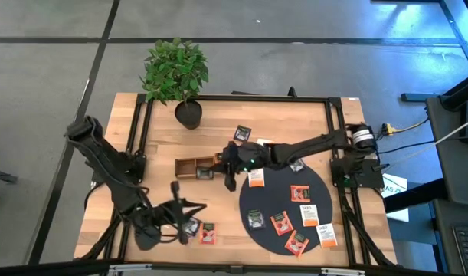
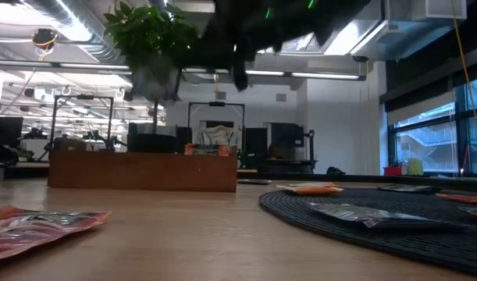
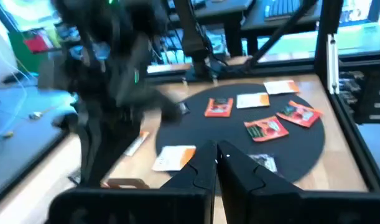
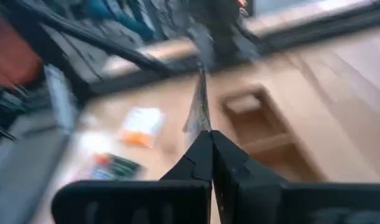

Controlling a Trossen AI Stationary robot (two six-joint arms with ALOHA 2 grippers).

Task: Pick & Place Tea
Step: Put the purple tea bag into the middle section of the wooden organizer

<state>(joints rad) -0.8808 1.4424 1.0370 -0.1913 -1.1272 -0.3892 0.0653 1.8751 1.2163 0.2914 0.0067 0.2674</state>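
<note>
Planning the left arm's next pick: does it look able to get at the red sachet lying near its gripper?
Probably yes. The red sachet lies flat on bare wood just beside the left gripper, with nothing between them; the right gripper is away by the tray.

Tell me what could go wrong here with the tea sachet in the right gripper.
The right gripper, shut on a thin flat tea sachet, pinches only its edge, so it might slip before reaching the brown wooden three-compartment tray. The picture is blurred, so a release now could miss the compartment. The left gripper is moving, shut, near the table's front.
</note>
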